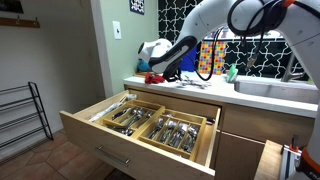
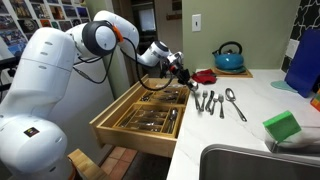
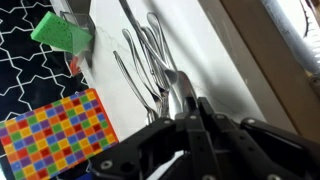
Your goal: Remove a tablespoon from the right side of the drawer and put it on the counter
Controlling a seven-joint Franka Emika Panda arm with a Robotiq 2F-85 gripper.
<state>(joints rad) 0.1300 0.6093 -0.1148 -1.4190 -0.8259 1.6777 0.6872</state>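
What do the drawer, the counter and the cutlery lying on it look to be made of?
The wide shallow drawer: pale unpainted wood, matte, by its tan colour. The long whitish counter: smooth, faintly glossy; laminate or stone, unclear. The slim silvery cutlery: polished metal, probably steel, by its bright glints.

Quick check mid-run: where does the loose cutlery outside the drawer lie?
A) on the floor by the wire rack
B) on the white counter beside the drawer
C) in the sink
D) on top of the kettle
B: in an exterior view the cutlery lies side by side on the counter, between the open drawer and the green sponge.
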